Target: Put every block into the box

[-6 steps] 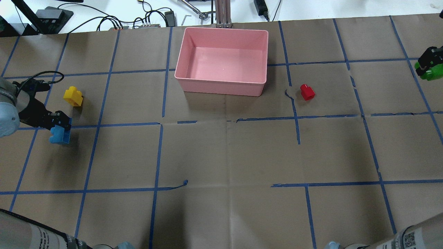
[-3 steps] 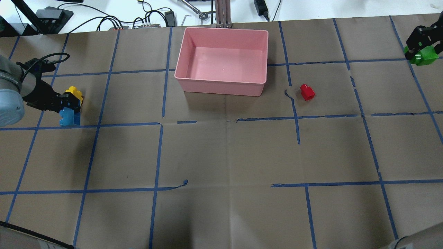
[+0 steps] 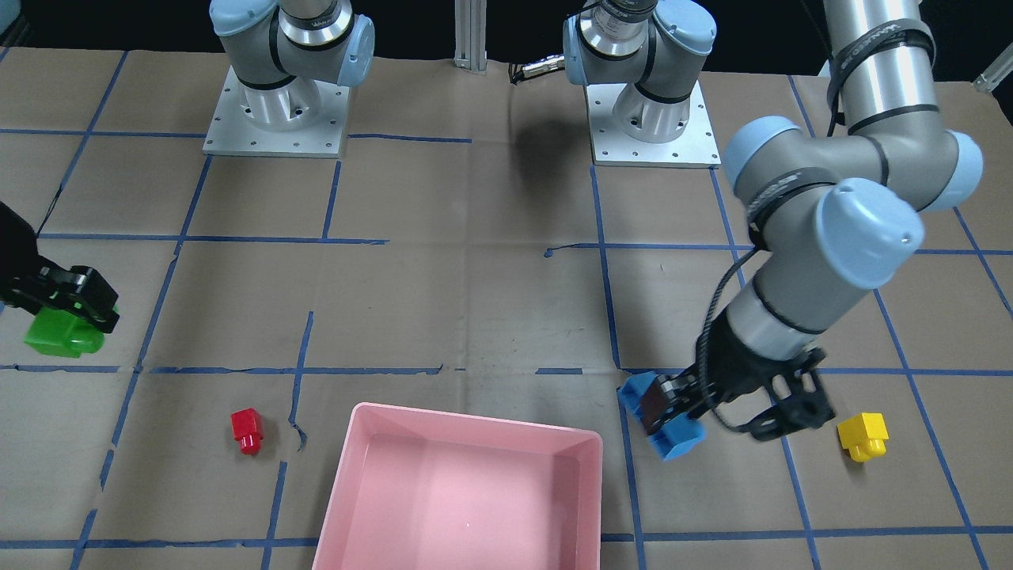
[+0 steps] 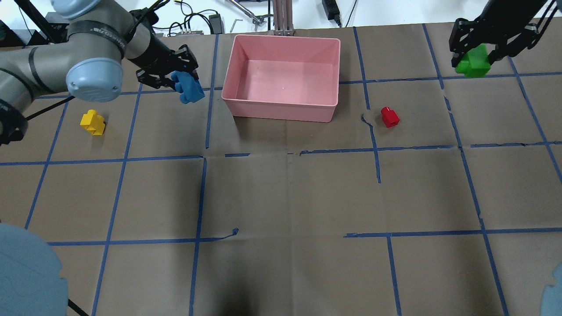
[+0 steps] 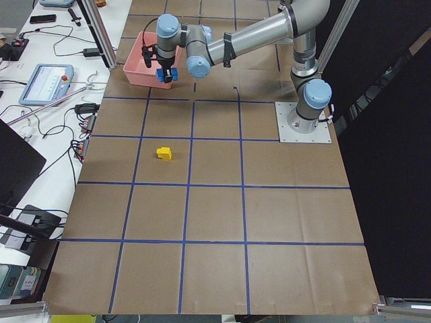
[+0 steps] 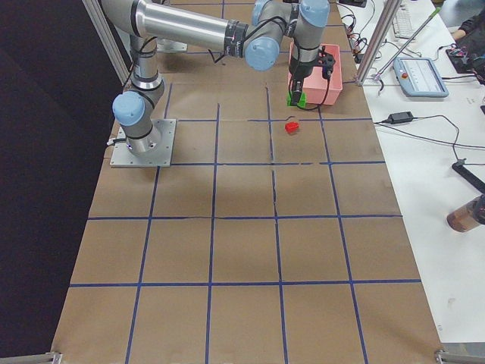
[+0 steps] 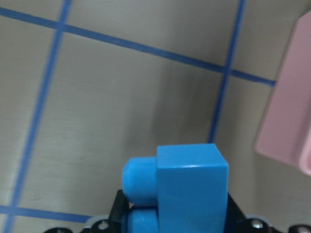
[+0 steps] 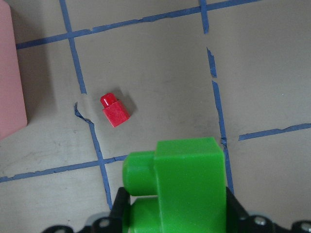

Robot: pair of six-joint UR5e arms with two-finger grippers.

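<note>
My left tool is clamping the small blue studded plastic brick, my right tool the green studded plastic brick; I am judging both light, stiff, slick, best pinched across flat sides.

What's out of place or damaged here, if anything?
Only the blue tape grid: it is torn and ragged beside the red block, plus a loose curl nearer the robot. The pink box looks undamaged.

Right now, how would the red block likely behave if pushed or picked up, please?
The red block looks like small moulded plastic: probably stiff and light. Flat sides suggest sliding, not rolling; the paper tear beside it might snag it.
</note>
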